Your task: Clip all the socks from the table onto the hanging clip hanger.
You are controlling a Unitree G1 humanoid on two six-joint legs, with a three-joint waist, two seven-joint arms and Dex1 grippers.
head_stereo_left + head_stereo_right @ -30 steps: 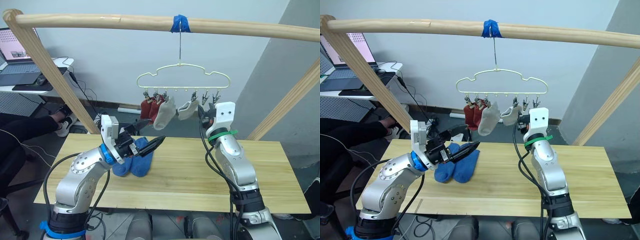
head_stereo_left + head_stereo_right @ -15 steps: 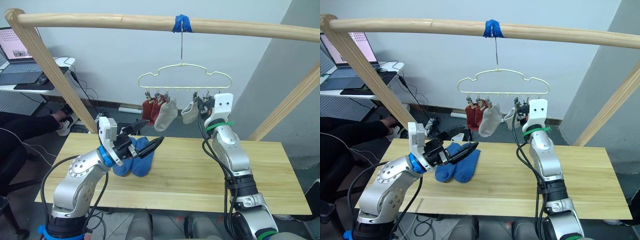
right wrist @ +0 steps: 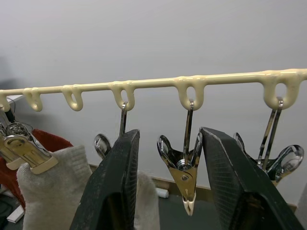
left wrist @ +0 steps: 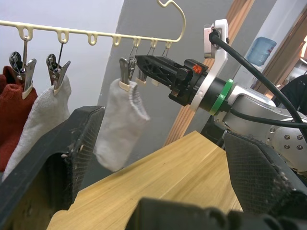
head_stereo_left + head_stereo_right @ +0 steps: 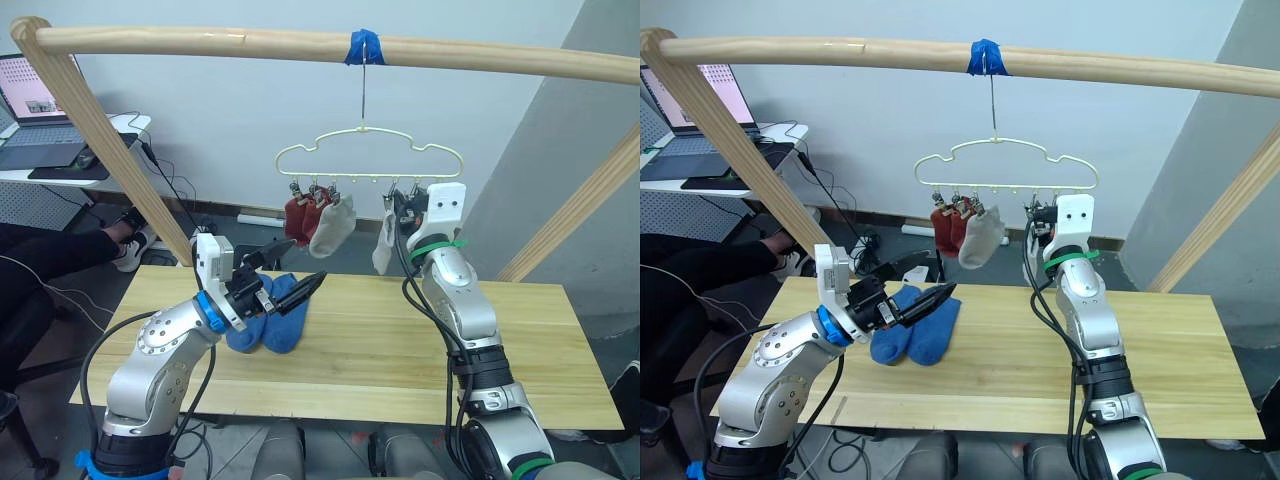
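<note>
Head views: the second light grey ankle sock [image 5: 383, 247] was bunched near-horizontal against the right gripper [image 5: 399, 213] 1.0 s ago; now it hangs straight down from its clip, just below and beside that gripper, on the thin pale gold wire clip hanger with the wavy outline [image 5: 368, 157]. So the clip has it, and the right gripper has let go. Further from the right gripper along the rail hang the other light grey sock [image 5: 331, 226] and the two rust red socks [image 5: 300, 220]: four clipped. The two blue ankle socks [image 5: 275, 326] lie on the pale wooden plank table [image 5: 520, 330], directly under the left gripper [image 5: 292, 284], which hovers spread, holding nothing. Left wrist view: between its own parted fingers [image 4: 57, 158], the freshly hung grey sock dangles from its clip; the right gripper's fingers sit at the clips just beside it, not touching the fabric. Right wrist view: the right gripper's fingers [image 3: 112, 187] stand apart, straddling an empty metal clip [image 3: 185, 172]; another empty clip [image 3: 278, 155] is just outside them, grey sock fabric just below. Judgement: grey pair done, two free clips match two blue socks; next is a pick-up below the left gripper.
</note>
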